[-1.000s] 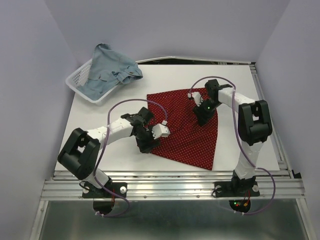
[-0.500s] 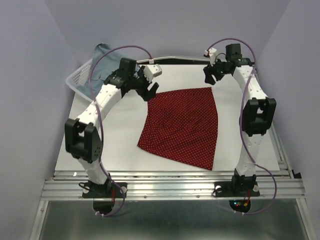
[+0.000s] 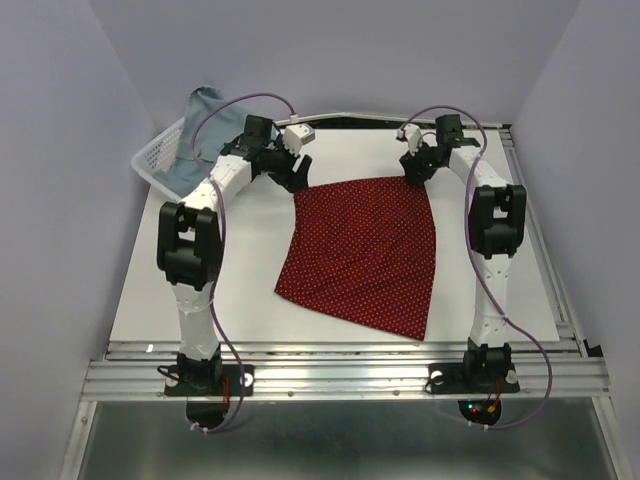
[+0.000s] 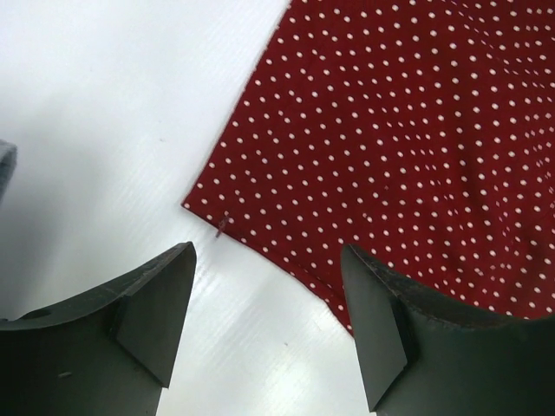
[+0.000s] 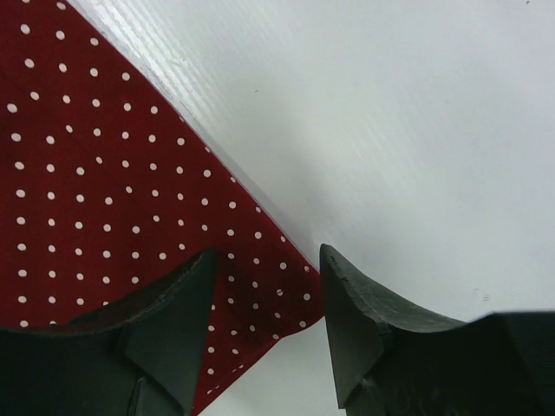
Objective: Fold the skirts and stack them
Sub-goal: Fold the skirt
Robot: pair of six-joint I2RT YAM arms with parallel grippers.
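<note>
The dark red skirt with white dots [image 3: 365, 250] lies spread flat in the middle of the table. My left gripper [image 3: 295, 178] is open at its far left corner; in the left wrist view the gripper [image 4: 269, 321] is just off the skirt [image 4: 390, 147], whose corner lies ahead of the fingers [image 4: 147, 303]. My right gripper [image 3: 410, 172] is open at the far right corner; in the right wrist view the gripper [image 5: 269, 321] straddles that corner of the skirt [image 5: 104, 199]. The light blue denim skirt [image 3: 200, 105] lies bunched in the basket, partly hidden by my left arm.
A white mesh basket [image 3: 148, 162] stands at the table's far left corner. A metal rail [image 3: 350, 375] runs along the near edge, and walls close in the left, right and back sides.
Both grippers have left the middle of the red skirt and reached out to its far corners, the left one rising well above the table and the right one staying low beside its corner. The skirt's left side now lies flat.
</note>
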